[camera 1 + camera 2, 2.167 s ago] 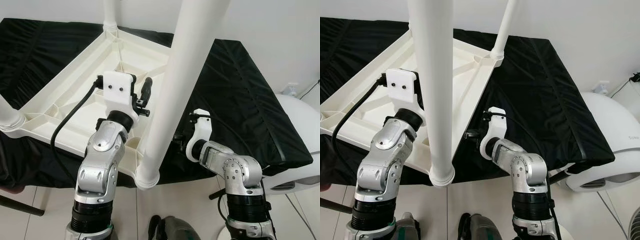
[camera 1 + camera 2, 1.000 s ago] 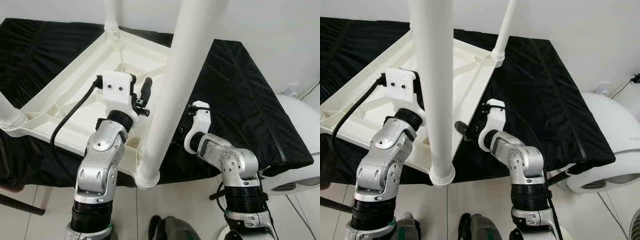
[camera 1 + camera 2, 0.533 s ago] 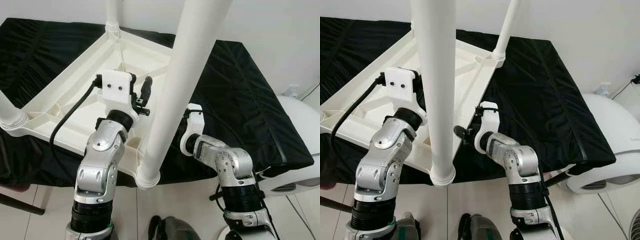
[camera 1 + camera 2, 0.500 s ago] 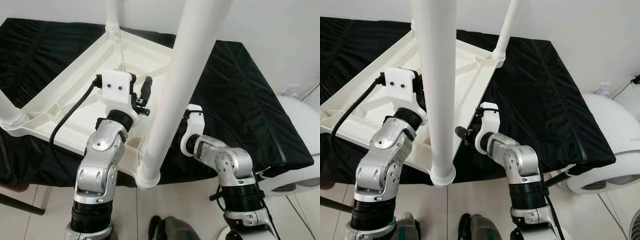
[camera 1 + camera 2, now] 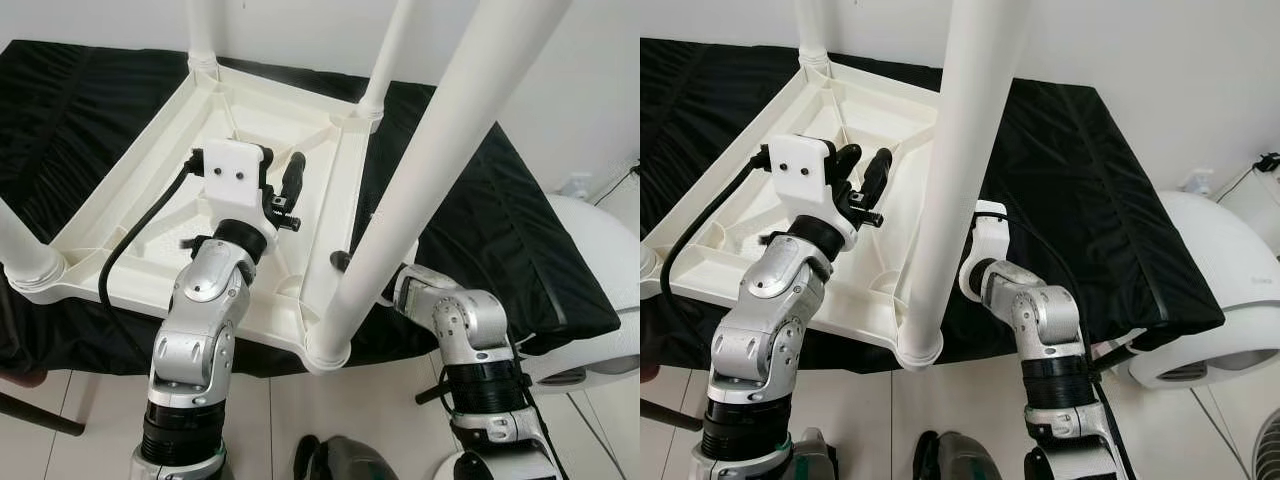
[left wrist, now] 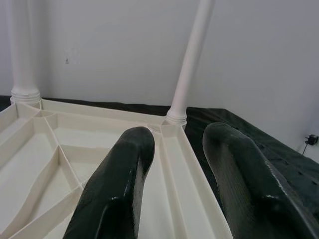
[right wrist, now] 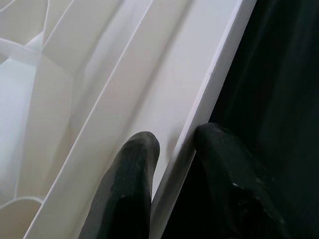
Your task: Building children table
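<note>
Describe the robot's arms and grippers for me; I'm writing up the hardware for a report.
Both arms are silver metal with rounded joint housings and black ribbed collars. The left gripper has two long, rounded black fingers on a white boxy mount with two dark screw holes; a black cable loops from it down the arm. The right arm ends in a white curved bracket with a thin black cable; its gripper has matching black fingers.

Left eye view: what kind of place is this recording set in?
Probably a plain indoor room used as a work area: an upturned white plastic table lies on a black-draped surface against a bare white wall, above a pale tiled floor.
</note>
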Controlling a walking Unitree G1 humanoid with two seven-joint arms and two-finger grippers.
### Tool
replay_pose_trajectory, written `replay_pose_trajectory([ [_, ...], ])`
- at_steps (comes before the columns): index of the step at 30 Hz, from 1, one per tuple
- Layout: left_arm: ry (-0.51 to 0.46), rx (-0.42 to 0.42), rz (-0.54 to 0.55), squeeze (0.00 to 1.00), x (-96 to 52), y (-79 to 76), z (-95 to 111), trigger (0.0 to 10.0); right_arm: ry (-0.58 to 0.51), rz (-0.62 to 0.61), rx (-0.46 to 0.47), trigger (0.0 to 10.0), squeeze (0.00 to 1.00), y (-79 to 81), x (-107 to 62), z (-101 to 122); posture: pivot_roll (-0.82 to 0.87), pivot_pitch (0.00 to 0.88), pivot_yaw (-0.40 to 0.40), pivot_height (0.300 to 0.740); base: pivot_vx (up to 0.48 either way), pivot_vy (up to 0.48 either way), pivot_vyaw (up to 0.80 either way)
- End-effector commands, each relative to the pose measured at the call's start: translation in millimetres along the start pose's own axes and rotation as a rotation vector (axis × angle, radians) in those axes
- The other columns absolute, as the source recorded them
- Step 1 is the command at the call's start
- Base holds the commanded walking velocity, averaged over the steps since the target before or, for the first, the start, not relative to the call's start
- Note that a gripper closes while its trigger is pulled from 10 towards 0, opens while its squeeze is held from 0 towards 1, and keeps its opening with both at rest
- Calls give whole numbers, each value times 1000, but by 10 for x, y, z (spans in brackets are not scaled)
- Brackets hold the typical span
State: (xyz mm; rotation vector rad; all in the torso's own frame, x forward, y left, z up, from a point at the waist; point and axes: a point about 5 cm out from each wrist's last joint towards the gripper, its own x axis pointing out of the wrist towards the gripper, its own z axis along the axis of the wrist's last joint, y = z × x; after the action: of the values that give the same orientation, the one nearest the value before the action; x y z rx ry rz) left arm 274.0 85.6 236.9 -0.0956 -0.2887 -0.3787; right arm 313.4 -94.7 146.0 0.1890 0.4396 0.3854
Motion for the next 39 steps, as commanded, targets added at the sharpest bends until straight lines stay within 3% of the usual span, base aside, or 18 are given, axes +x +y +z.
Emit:
replay_pose_trajectory([
  [1,5,-34,66,0,2,-23,-8,10000,34,-87,15,10000,0,-149,36,-115,102,94,-139,740,0,0,0],
  [8,5,-36,66,0,1,-26,-4,10000,-45,-134,2,10000,0,-203,101,-85,100,97,-133,740,0,0,0],
  [12,5,-40,65,0,1,-28,3,10000,-143,-118,33,10000,0,-153,198,-59,98,101,-126,740,0,0,0],
  [23,11,-40,55,0,-12,-34,10,10000,-240,-55,85,10000,0,-25,395,-24,97,104,-118,740,0,0,0],
  [27,16,-40,49,0,-23,-33,21,10000,-270,-48,86,10000,0,11,492,41,92,107,-116,740,0,0,0],
  [29,22,-36,46,0,-37,-13,36,10000,-336,-22,86,10000,0,65,549,187,96,112,-119,740,0,0,0],
  [36,18,-42,79,0,-61,48,62,10000,-520,-23,108,10000,0,40,472,451,108,116,-129,740,0,0,0],
  [39,39,-54,100,0,-117,103,24,10000,-641,10,76,10000,0,12,325,480,109,114,-133,740,0,0,0],
])
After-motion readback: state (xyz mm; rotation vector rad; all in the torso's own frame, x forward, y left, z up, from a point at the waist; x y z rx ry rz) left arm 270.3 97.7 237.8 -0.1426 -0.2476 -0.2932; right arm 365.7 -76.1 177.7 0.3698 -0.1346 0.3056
